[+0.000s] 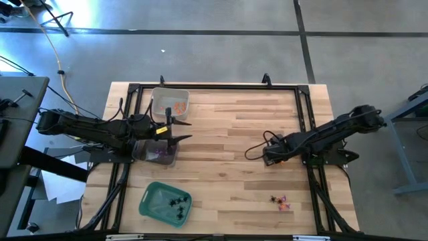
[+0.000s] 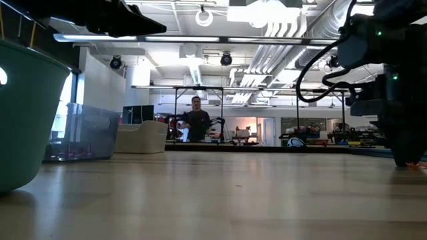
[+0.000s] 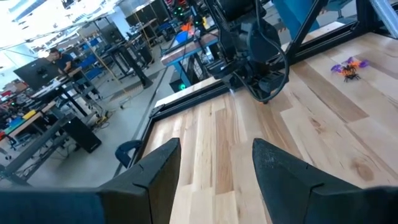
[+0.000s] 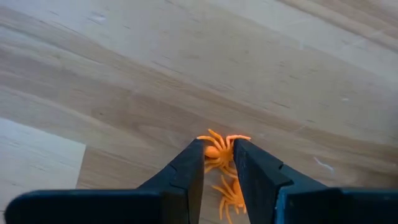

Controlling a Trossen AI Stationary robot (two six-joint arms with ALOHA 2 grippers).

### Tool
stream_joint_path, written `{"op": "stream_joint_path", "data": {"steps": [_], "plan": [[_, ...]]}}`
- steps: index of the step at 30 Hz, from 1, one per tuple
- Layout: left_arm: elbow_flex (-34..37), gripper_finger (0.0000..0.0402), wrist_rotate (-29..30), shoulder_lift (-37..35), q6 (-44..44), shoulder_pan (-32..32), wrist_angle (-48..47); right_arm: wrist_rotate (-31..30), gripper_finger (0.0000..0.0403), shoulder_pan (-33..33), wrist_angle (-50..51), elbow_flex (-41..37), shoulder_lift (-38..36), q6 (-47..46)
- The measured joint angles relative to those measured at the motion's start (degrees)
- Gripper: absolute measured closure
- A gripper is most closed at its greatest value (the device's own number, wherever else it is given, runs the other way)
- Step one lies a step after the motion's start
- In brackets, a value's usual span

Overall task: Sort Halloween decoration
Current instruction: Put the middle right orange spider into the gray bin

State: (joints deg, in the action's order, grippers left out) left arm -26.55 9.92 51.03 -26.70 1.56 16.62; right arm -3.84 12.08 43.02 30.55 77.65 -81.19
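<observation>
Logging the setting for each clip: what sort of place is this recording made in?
Probably a robotics lab or open workshop hall: exposed ceiling ducts, rows of workbenches with equipment, and a person standing at a far bench beyond the wooden table.

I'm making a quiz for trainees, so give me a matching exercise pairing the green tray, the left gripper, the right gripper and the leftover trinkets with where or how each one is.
Things:
1. green tray
2. left gripper
3. right gripper
4. loose trinkets

States:
A. part open around an orange spider
B. open, holding nothing
C. lying on the bare table
D. holds black spiders

Pairs: 1-D, 2-B, 3-A, 4-C
</observation>
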Motion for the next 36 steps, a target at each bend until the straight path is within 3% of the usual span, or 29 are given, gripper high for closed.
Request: {"op": "stream_joint_path", "data": {"steps": [6,13,23,36], "plan": [[0.0,0.0216,-0.4,0.0,0.0,0.0,0.0,-0.2,0.0323,0.0,-0.1,0.0,0.1,-0.9],[0.0,0.0216,-0.8,0.0,0.0,0.0,0.0,-0.6,0.0394,0.0,0.0,0.0,0.1,-1.2],[0.0,0.0216,-2.2,0.0,0.1,0.0,0.0,-3.2,0.0401,-0.1,7.0,6.1,0.7,1.4],[0.0,0.0216,-4.2,0.0,0.1,0.0,-0.3,-7.6,0.0402,-0.1,8.1,15.4,0.5,7.2]]}}
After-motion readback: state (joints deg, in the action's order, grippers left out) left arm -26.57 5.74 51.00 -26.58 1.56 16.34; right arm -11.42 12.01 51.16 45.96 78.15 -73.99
